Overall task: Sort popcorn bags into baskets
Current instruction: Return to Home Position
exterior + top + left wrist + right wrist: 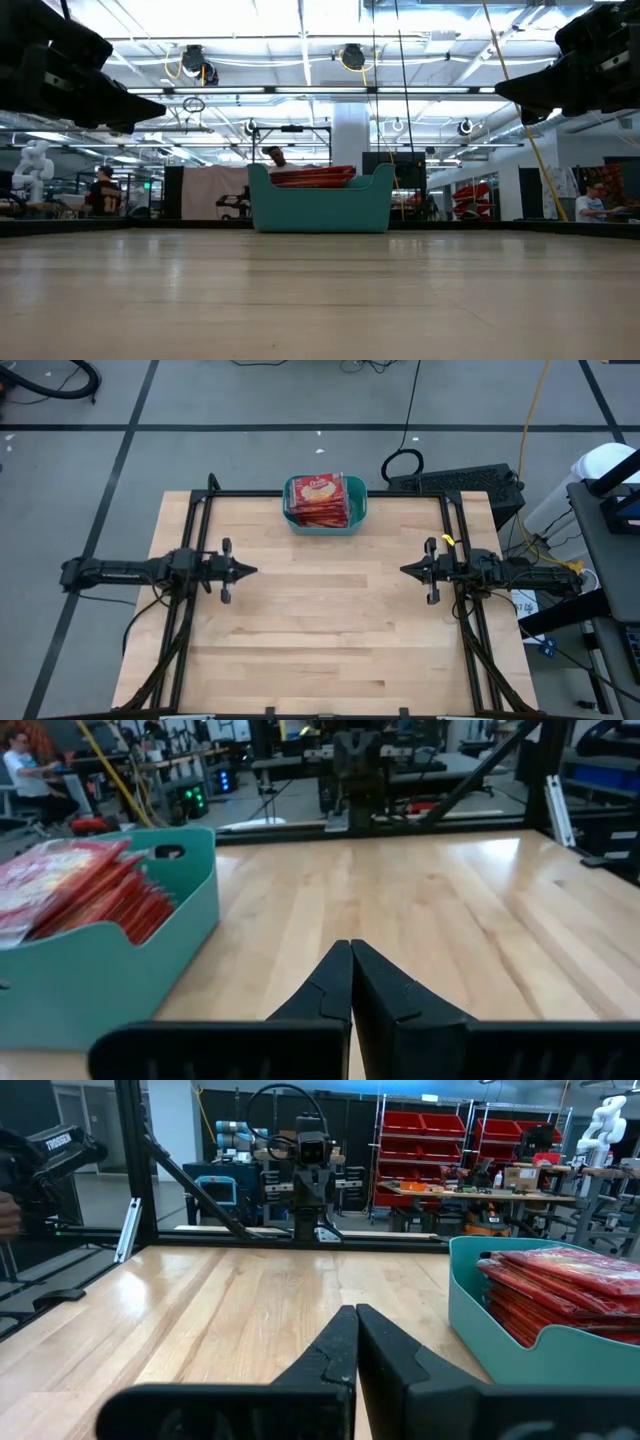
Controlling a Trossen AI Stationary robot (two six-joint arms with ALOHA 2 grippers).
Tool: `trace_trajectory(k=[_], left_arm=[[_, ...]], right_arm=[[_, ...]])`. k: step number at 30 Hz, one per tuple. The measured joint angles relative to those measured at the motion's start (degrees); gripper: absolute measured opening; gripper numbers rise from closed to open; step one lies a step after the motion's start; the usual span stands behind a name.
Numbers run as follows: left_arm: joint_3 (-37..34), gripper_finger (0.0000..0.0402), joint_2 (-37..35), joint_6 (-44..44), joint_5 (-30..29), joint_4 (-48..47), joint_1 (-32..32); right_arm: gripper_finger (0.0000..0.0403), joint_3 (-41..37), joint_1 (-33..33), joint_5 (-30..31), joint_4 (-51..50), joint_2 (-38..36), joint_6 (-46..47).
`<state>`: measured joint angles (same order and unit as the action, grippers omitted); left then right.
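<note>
A teal basket (325, 516) stands at the middle of the table's far edge, its base on the wood. Red popcorn bags (322, 498) with a cream label lie stacked inside it, rising above its walls (312, 177). My left gripper (252, 569) hovers shut at the table's left side, pointing level toward the right. My right gripper (404, 570) hovers shut at the right side, pointing toward the left. Both are well clear of the basket and hold nothing. The wrist views show the basket (120, 940) (520, 1330) off to one side of each gripper's shut fingers.
A black metal frame (330, 494) runs along the table's far edge and down both sides. The bare wooden top (325, 630) lies between the two arms. Beyond the table are cables, a person seated (104, 190) and shelving.
</note>
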<state>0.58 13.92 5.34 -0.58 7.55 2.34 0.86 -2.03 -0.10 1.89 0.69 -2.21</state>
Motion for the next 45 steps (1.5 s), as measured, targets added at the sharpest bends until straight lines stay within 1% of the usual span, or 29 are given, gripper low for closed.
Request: trace_trajectory(k=[8,17,26,30,35,45], left_arm=[[0.0,0.0002,-4.12,-0.76,0.13,-5.94,1.34],[0.11,0.0001,-8.75,-3.12,-0.79,-6.73,1.14],[0.13,0.0001,-11.03,-4.34,-0.22,-6.98,-1.26],[0.13,0.0001,-11.53,-2.84,0.39,-7.03,-3.18],[0.13,0.0001,-13.77,-2.88,0.52,-7.05,-3.97],[0.05,0.0015,-12.85,-3.79,2.65,-7.01,-4.0]], right_arm=[[0.0,0.0,0.01,0.01,0.02,0.0,-0.01],[0.0,0.0,0.01,0.01,0.02,0.0,0.01],[0.0,0.0,0.01,0.01,0.02,-0.01,0.01],[0.0,0.0,-0.01,0.01,0.02,0.0,0.01],[0.0,0.0,-0.01,0.01,0.02,-0.01,-0.01],[0.0,0.0,0.01,0.01,0.04,0.0,0.01]])
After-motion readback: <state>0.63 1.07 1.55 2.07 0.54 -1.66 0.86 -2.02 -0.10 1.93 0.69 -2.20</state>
